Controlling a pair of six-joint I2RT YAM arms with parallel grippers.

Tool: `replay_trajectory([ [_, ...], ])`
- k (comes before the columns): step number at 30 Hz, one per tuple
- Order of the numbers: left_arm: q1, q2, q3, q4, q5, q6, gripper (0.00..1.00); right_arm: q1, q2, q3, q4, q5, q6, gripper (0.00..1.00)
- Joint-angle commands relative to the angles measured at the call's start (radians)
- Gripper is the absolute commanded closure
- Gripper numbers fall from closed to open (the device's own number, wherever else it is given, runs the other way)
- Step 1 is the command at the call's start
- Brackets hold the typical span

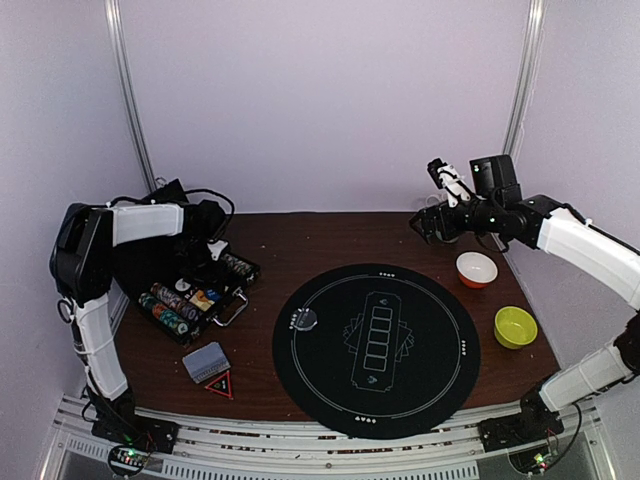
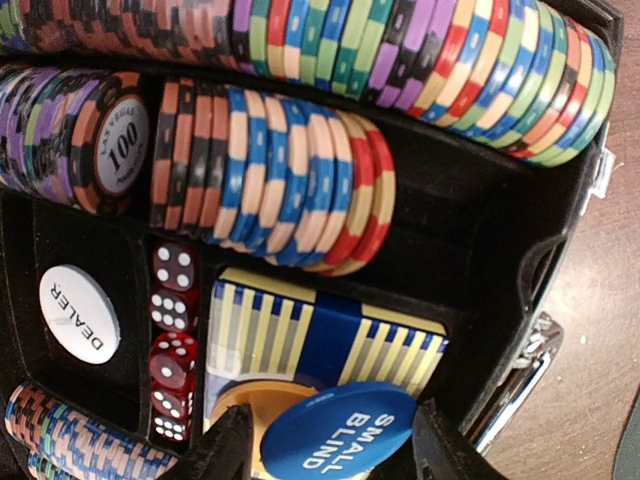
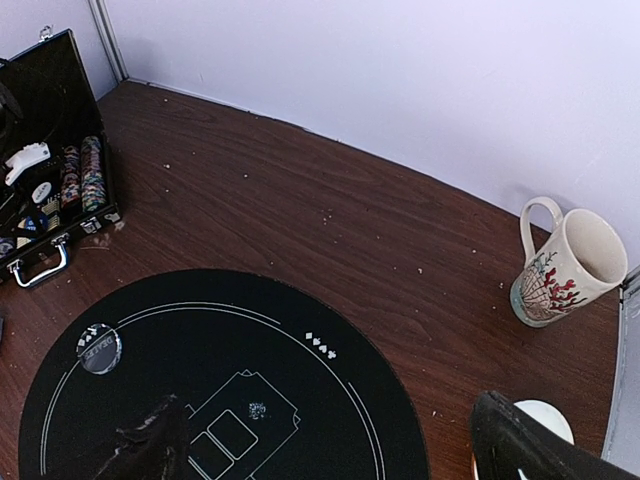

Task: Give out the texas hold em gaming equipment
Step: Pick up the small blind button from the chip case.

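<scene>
An open black case point(image 1: 195, 295) at the left holds rows of stripe-edged poker chips point(image 2: 280, 180), red dice point(image 2: 172, 340), a white dealer button point(image 2: 78, 312) and a striped card box point(image 2: 320, 335). A blue small blind button point(image 2: 340, 432) lies tilted over an orange button point(image 2: 232, 418). My left gripper point(image 2: 335, 450) is down in the case point(image 2: 500, 260), its jaws open on either side of the blue button. The right finger point(image 2: 455, 445) touches its edge; a thin gap shows on the left. A grey-blue card deck point(image 1: 205, 362) lies in front of the case. My right gripper point(image 3: 325, 445) hangs open and empty, high at the back right.
A round black mat point(image 1: 375, 350) carries a clear button point(image 1: 303, 320) at its left rim. An orange bowl point(image 1: 476, 268) and a green bowl point(image 1: 515, 327) stand to the right. A patterned mug point(image 3: 565, 270) stands at the back right. A red triangle point(image 1: 220, 385) lies by the deck.
</scene>
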Motion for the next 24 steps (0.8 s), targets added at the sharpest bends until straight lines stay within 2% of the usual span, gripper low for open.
replay_trajectory([
  [1, 0.002, 0.016, 0.009, 0.035, -0.011, 0.011, 0.44, -0.001, 0.004, -0.01, 0.0, 0.012, -0.011, 0.0],
  [11, 0.002, 0.012, 0.001, 0.041, -0.025, 0.006, 0.5, -0.001, 0.009, -0.01, 0.001, 0.008, -0.012, 0.0],
  [19, 0.007, -0.017, 0.017, 0.03, -0.044, 0.009, 0.47, -0.001, 0.007, -0.012, 0.0, 0.005, -0.011, 0.0],
  [24, 0.029, -0.052, 0.032, 0.042, 0.025, 0.025, 0.43, -0.001, 0.006, -0.01, 0.0, 0.005, -0.012, 0.0],
])
